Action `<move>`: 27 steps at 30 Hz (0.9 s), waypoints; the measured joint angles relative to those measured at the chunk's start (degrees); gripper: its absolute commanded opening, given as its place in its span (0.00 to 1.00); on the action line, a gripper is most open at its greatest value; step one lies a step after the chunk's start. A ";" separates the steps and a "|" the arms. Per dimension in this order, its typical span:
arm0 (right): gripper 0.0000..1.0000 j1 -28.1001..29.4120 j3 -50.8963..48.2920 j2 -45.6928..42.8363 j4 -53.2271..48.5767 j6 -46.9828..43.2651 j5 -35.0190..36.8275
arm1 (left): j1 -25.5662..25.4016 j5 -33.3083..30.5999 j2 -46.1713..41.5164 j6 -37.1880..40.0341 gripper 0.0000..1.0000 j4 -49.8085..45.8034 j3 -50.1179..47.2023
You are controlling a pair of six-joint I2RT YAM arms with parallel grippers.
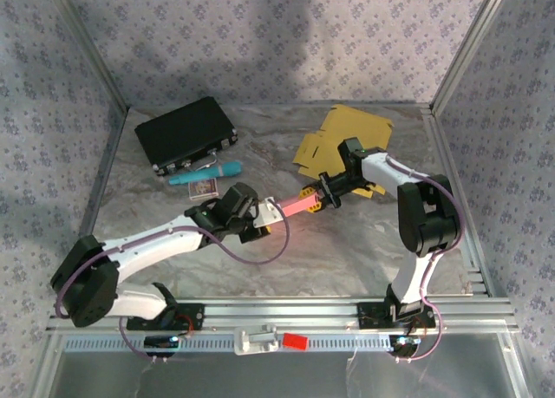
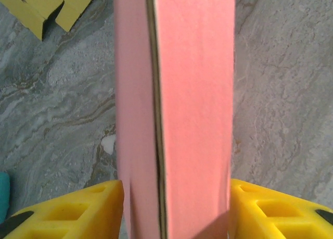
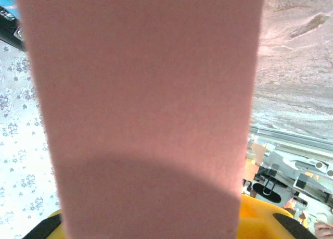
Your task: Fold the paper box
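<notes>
The pink paper box (image 1: 295, 205) hangs above the middle of the table, stretched between both arms. My left gripper (image 1: 263, 216) is closing around its left end. In the left wrist view the box (image 2: 174, 109) stands as a tall pink slab with a dark seam, and the yellow fingers (image 2: 78, 210) stand at its two sides, with my left gripper (image 2: 177, 215) closing on it. My right gripper (image 1: 317, 199) grips the other end. In the right wrist view the box's pink face (image 3: 145, 103) covers most of the picture, my right gripper (image 3: 151, 228) is shut on it, and a yellow finger (image 3: 260, 221) peeks out at the bottom.
A flat yellow cardboard blank (image 1: 342, 138) lies at the back right, behind the right arm. At the back left sit a black case (image 1: 186, 134), a teal tube (image 1: 205, 174) and a small card (image 1: 204, 188). Metal frame rails border the marbled table (image 1: 286, 268).
</notes>
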 measured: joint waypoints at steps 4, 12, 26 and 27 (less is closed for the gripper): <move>0.37 -0.35 -1.25 -0.11 -0.09 0.44 -0.92 | -0.22 -0.24 1.27 0.63 0.31 -0.35 1.55; 0.71 -1.01 -2.69 -0.13 -2.21 0.20 -0.72 | -0.33 1.42 1.31 1.46 0.17 -3.85 4.37; 0.73 -10.43 1.77 -18.34 -10.03 -5.20 16.76 | 0.42 6.71 2.99 -0.72 0.17 -23.10 13.77; 0.72 -10.45 1.57 -20.31 -9.97 -5.14 18.82 | 0.70 6.80 3.52 -1.18 0.18 -24.44 14.23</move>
